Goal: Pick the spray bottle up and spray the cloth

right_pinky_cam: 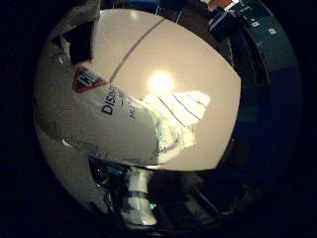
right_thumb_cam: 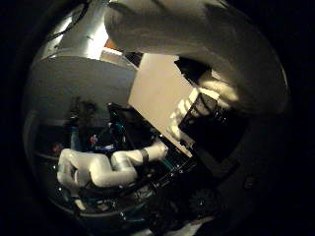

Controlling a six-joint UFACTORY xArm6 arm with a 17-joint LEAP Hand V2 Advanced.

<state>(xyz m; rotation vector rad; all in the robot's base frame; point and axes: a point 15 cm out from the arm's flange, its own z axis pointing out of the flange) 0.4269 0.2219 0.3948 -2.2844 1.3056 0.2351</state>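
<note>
The white spray bottle (right_pinky_cam: 94, 104) with a printed label fills much of the little finger side palm view, close against the palm; its neck and trigger end (right_pinky_cam: 139, 193) point away from the label. The thumb side palm view shows its white body (right_thumb_cam: 197, 39) too. A white and black robot arm shows there in the background. A pale striped cloth (right_pinky_cam: 183, 104) lies on the tan table (right_pinky_cam: 188, 55), beyond the bottle and below it.
A bright light glare (right_pinky_cam: 160, 81) sits on the table beside the cloth. Dark furniture and blue items (right_pinky_cam: 253, 35) stand past the table's far edge. A pale panel (right_thumb_cam: 157, 88) and room clutter (right_thumb_cam: 98, 133) show behind the robot arm.
</note>
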